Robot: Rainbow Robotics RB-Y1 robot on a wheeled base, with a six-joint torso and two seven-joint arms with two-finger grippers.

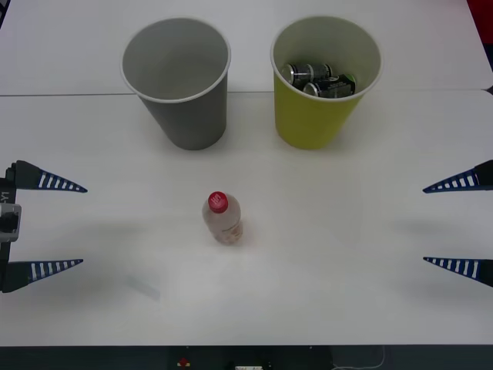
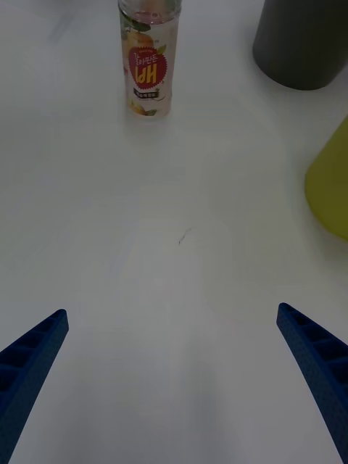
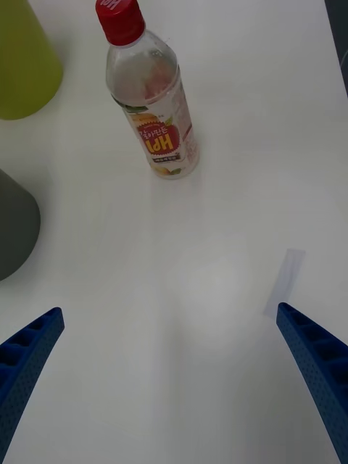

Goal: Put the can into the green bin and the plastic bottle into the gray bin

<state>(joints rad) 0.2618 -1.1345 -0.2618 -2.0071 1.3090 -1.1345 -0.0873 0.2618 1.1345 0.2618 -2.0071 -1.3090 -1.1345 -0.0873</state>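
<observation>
Plastic bottle [image 1: 222, 219] upright, clear, red cap, pale label

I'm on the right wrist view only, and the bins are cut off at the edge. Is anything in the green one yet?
Observer: Yes, the front view shows dark cans lying inside the green bin.
Operator: And the gray bin?
Observer: Nothing shows inside the gray bin.
Operator: What's the bottle's cap like?
Observer: The bottle stands upright with a red cap screwed on.
Operator: The left gripper?
Observer: The left gripper is open at the table's left edge, the right gripper open opposite.
</observation>
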